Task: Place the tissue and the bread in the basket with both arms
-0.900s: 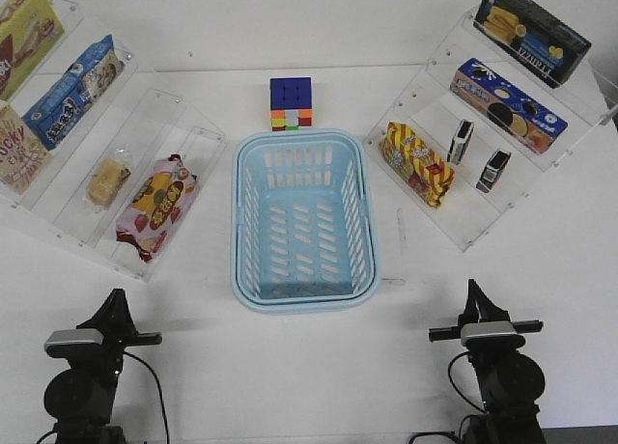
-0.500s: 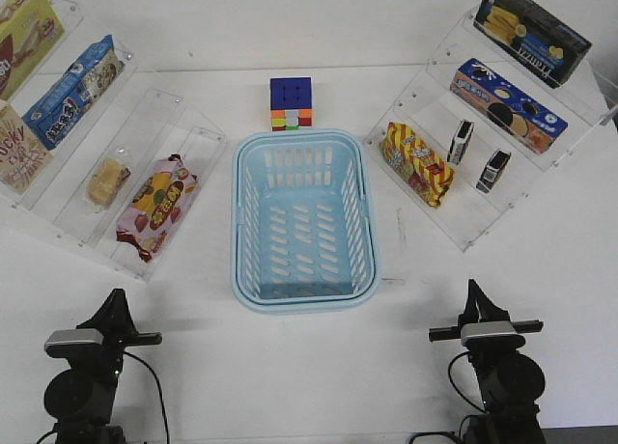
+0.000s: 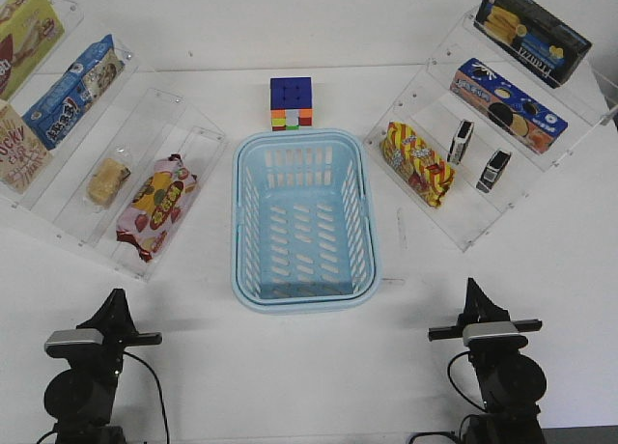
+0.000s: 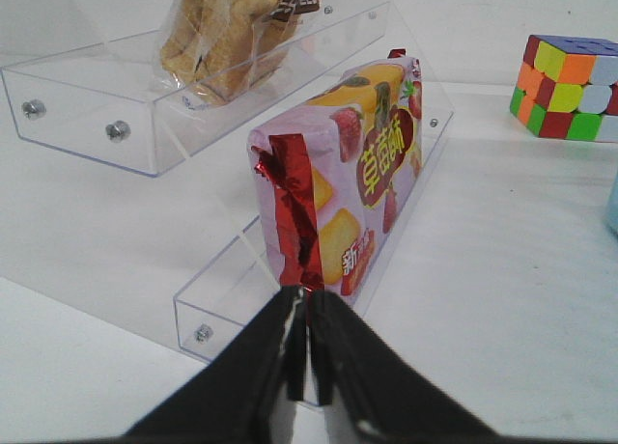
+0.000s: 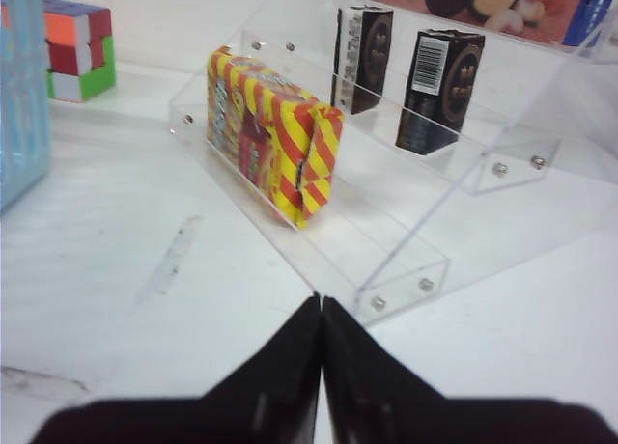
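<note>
The light blue basket [image 3: 239,222] stands empty at the table's middle; its wall also shows in the right wrist view [image 5: 19,97]. The bread [image 3: 108,180] lies on the left clear rack, and shows in the left wrist view [image 4: 227,29]. Two small black tissue packs [image 3: 461,141] [image 3: 493,170] stand on the right rack, and show in the right wrist view [image 5: 362,58] [image 5: 439,77]. My left gripper [image 3: 116,299] [image 4: 307,304] is shut and empty, near the table's front, short of the left rack. My right gripper [image 3: 473,291] [image 5: 321,307] is shut and empty, short of the right rack.
A pink-red snack bag [image 4: 348,183] sits on the left rack's lowest step. A yellow-red striped bag [image 5: 275,140] sits on the right rack's lowest step. A Rubik's cube [image 3: 291,103] stands behind the basket. Cookie boxes [image 3: 507,104] fill the upper steps.
</note>
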You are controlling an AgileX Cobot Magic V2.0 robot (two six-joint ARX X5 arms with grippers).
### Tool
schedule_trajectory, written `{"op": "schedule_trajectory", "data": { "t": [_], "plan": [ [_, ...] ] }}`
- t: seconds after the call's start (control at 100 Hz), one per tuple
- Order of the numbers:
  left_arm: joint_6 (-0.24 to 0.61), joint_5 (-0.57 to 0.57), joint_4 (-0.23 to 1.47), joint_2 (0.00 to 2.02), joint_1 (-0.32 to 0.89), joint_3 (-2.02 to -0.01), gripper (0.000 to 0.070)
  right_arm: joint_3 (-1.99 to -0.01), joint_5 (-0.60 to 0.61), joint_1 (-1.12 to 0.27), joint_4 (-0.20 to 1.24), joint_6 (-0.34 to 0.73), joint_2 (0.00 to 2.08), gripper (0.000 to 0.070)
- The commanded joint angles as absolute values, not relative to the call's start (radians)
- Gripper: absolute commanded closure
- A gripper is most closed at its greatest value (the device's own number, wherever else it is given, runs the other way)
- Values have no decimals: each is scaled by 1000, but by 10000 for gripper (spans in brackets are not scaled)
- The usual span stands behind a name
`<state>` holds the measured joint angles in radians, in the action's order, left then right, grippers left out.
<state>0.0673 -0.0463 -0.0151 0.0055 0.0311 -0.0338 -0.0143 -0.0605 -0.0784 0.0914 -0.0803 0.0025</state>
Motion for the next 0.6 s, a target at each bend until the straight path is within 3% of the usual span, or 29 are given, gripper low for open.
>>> {"op": "schedule_trajectory", "data": {
  "t": [0.0,0.08,0.14,0.31,0.49,0.54,0.59],
  "plan": [
    [69,-44,-31,4,32,-14,699,-13,-55,-79,61,83,1,700],
    [68,-44,-31,4,32,-14,699,-13,-57,-79,22,246,1,700],
    [69,-44,-31,4,32,-14,699,-27,-56,-78,-4,301,2,700],
    [68,-44,-30,4,32,-14,699,-205,-144,-78,142,364,110,700],
    [68,-44,-31,4,32,-14,699,-434,-210,-77,245,309,422,698],
    [68,-44,-31,4,32,-14,699,-491,-207,-77,244,273,511,633],
    [68,-44,-31,4,32,-14,699,-546,-207,-77,244,249,595,477]
  ]
}}
